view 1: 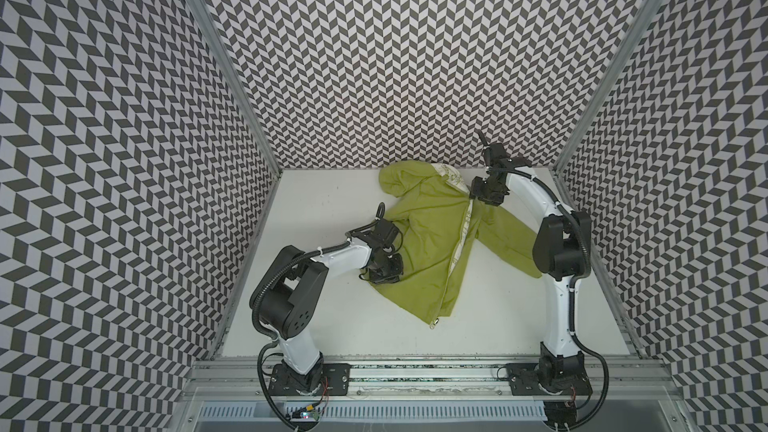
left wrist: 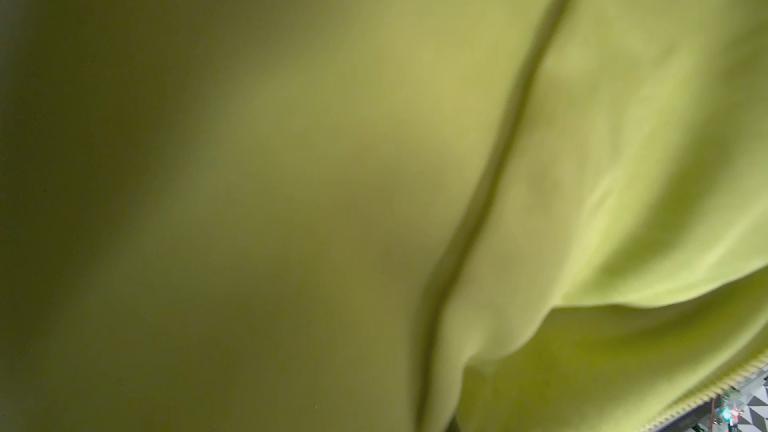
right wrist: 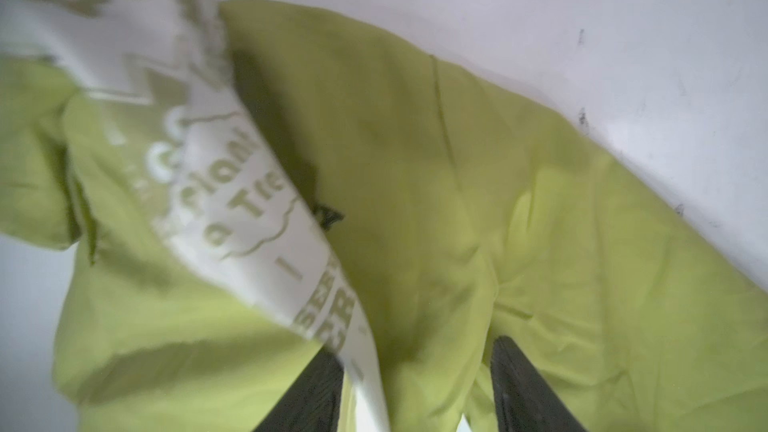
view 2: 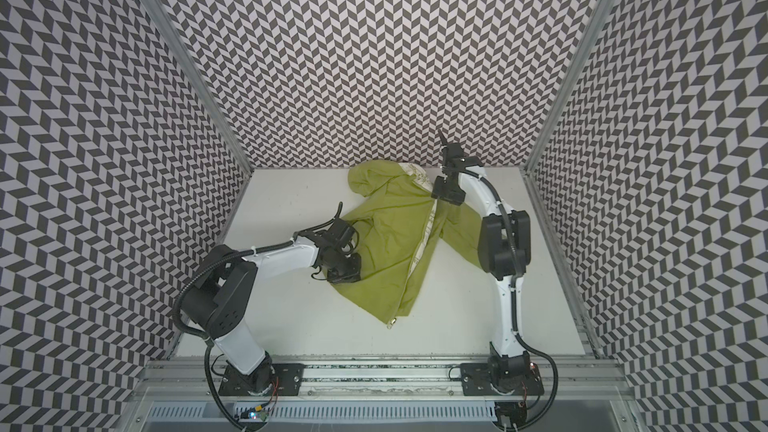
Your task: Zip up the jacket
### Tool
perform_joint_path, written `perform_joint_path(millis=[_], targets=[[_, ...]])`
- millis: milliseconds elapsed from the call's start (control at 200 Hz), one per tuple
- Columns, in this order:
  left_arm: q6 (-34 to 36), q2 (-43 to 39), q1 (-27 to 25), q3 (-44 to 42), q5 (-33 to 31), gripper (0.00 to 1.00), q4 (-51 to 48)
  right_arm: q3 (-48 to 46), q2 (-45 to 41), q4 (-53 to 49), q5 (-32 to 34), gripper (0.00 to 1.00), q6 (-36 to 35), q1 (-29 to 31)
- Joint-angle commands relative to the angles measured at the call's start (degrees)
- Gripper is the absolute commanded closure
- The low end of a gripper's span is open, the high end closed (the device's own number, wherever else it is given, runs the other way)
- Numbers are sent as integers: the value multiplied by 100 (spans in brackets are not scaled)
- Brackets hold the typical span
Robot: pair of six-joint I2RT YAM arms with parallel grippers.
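The lime-green jacket (view 1: pixel 424 243) (view 2: pixel 386 243) lies spread on the white table, hood toward the back wall. Its pale zipper (view 1: pixel 457 251) runs down the front to the hem corner (view 1: pixel 434 312). My left gripper (view 1: pixel 384 278) (view 2: pixel 343 276) sits on the jacket's left edge. Its jaws are hidden; the left wrist view is filled with blurred green fabric (left wrist: pixel 582 160) and a strip of zipper teeth (left wrist: pixel 727 384). My right gripper (view 1: pixel 478 199) (right wrist: pixel 415 367) is at the collar, fingers (right wrist: pixel 316 392) apart, with green fabric and the white printed lining (right wrist: pixel 249 209) in the gap.
The white table (view 1: pixel 332 201) is boxed in by chevron-patterned walls on three sides. An aluminium rail (view 1: pixel 415 371) with both arm bases runs along the front. The right arm's black elbow (view 1: pixel 561 247) is by the end of the jacket's right sleeve.
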Motion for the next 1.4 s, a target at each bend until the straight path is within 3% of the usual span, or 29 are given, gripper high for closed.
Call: perform_joint_path(millis=[0, 105, 170, 521, 596, 686, 796, 926, 1242, 1397], targets=[[94, -522, -8, 283, -246, 62, -356, -290, -496, 170, -310, 40, 42, 235], [281, -814, -103, 330, -272, 35, -402, -556, -592, 220, -423, 36, 24, 393], [447, -893, -213, 346, -271, 27, -401, -622, -532, 182, -449, 35, 39, 452], [825, 29, -1058, 537, -903, 22, -808, -1104, -142, -81, -271, 42, 78, 513], [768, 218, -1093, 520, -972, 26, -761, -1251, -102, -68, -259, 46, 83, 512], [755, 403, -1094, 594, -986, 46, -759, -1453, -101, 35, -324, 53, 83, 516], [755, 423, -1095, 812, -1115, 78, -894, -1502, -101, 120, -512, 79, 49, 509], [748, 162, -1027, 1109, -1358, 100, -1154, -1489, -274, 253, -807, 99, 86, 500], [603, -1348, -23, 1154, -2104, 100, -1917, -1726, -810, 2021, -2826, 100, 641, 544], [771, -1882, 597, 842, -1808, 100, -1999, -1402, -536, 2402, -3323, 100, 909, 693]])
